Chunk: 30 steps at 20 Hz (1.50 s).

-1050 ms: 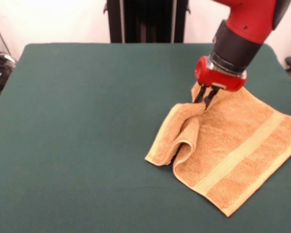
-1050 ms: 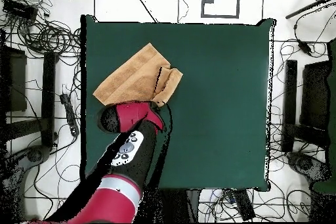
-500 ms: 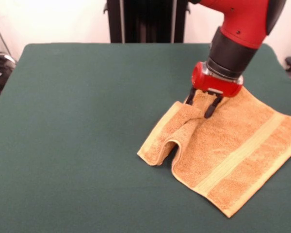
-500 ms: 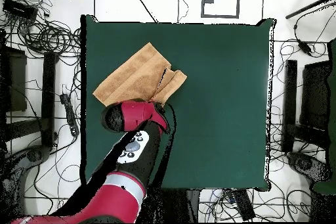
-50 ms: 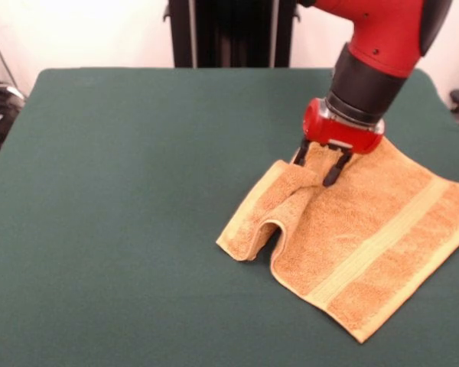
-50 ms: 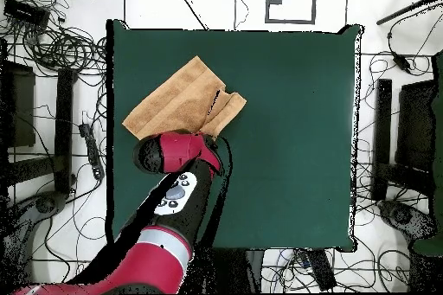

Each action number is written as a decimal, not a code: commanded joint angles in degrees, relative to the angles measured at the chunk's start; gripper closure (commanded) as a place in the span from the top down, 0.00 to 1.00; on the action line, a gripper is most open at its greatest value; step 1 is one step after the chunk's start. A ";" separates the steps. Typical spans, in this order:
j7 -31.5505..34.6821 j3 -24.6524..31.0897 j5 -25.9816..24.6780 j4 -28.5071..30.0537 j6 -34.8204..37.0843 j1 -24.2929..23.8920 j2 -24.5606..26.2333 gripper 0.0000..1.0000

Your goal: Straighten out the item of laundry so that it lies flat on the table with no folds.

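The red-and-black arm reaches down steeply; its tool [image 5: 317, 165], fingers spread, straddles a raised fold of the orange-tan terry towel [image 5: 367, 237].

Orange-tan terry towel [image 5: 367, 237] down on the dark green desk [image 5: 130, 191], over at the right side in the front view. Mostly spread flat, set diagonally, one lighter woven band running edge to edge across the right half. Left edge rucked up into a raised, curled fold, bunched toward the far corner. Near corner pointing at the front edge. Not flat yet.
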 commanded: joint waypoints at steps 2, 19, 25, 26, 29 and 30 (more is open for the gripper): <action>13.40 5.53 4.99 5.05 11.16 0.28 -4.46 1.00; 8.48 5.80 3.74 1.63 28.51 -3.01 -12.58 1.00; 4.17 7.28 1.27 2.25 21.44 -7.16 -12.22 1.00; 3.63 7.75 1.04 2.24 19.91 -7.99 -11.90 1.00; 1.75 11.21 1.32 3.98 13.74 -11.26 -11.87 1.00; 0.67 13.47 1.71 5.48 10.70 -13.00 -12.45 1.00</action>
